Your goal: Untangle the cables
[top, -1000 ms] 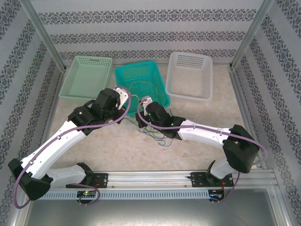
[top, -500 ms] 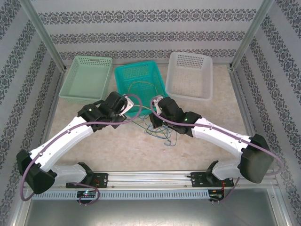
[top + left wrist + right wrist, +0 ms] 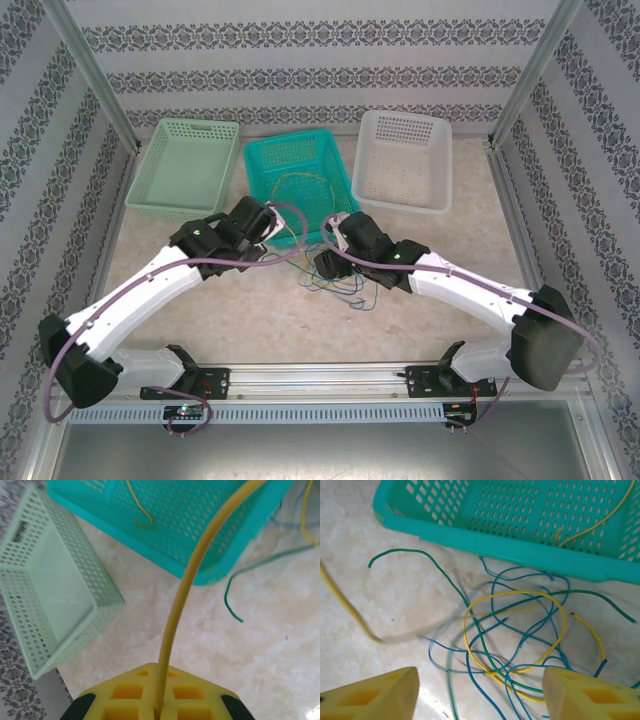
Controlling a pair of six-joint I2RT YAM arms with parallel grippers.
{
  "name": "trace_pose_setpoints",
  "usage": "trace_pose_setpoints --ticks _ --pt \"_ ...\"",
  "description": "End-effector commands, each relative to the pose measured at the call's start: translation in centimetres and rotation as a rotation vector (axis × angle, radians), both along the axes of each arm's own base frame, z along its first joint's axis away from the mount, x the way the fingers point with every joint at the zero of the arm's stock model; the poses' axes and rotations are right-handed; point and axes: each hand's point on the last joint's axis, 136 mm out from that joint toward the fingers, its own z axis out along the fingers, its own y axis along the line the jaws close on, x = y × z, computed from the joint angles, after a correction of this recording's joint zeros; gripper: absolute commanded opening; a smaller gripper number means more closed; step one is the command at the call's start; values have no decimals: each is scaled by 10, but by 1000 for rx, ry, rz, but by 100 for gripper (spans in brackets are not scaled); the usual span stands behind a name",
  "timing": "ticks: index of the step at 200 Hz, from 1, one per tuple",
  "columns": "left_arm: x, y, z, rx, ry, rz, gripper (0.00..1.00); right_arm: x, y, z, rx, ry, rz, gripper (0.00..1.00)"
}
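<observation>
Standing across the far side of the table (image 3: 250,310) are three baskets: a green basket (image 3: 185,165) at 11 o'clock, a teal basket (image 3: 300,180) at 12 and a white basket (image 3: 405,160) at 1. The cables (image 3: 342,282) lie in a loose blue, green and yellow tangle on the table just at 6 o'clock of the teal basket, whose near wall stands between them and a further yellow strand (image 3: 600,520) curled inside it. The left arm reaches in from 7 o'clock, bent at the elbow, its left gripper (image 3: 270,225) at the teal basket's near left corner. The left wrist view shows this gripper (image 3: 157,712) pinched tight on a yellow cable (image 3: 185,605) that rises from the pads and arcs over the teal basket's corner. The right arm stretches from 5 o'clock, low and long, its right gripper (image 3: 327,264) above the tangle. In its wrist view the fingers (image 3: 370,695) stand wide apart over the tangle (image 3: 515,635), holding nothing.
</observation>
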Motion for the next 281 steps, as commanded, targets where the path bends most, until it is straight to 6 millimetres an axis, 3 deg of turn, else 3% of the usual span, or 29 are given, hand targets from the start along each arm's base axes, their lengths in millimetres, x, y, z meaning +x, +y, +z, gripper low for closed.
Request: trace_pose_setpoints --ticks 1,32,53,88,119,155,208,228,244,262,281 --pt "7 -14 52 -166 -116 -4 0 2 -5 -5 71 9 -68 71" --pt "6 -26 50 -197 -75 -30 0 -12 5 -30 154 90 -63 76" --pt "9 -19 44 -172 -76 15 0 -17 12 -40 152 93 -61 77" --pt "16 -7 78 -183 -186 67 0 -15 7 -67 70 140 -111 75" --pt "30 -6 114 -224 -309 78 1 -5 1 -55 122 63 -163 75" --pt "65 -18 126 -249 -333 94 4 -7 -13 -41 144 29 -195 76" --pt "149 -10 99 -62 -299 109 0 -18 -53 -30 191 -18 -296 77" --pt "166 -19 78 55 -253 -8 0 -24 -73 -29 205 -43 -351 78" --pt "178 -27 68 46 -233 -54 0 -27 -89 -28 231 -59 -394 79" --pt "187 -36 58 19 -192 -120 0 -32 -102 -26 250 -64 -422 79" --pt "202 -39 41 118 -165 -175 0 -36 -110 -23 251 -62 -431 78"
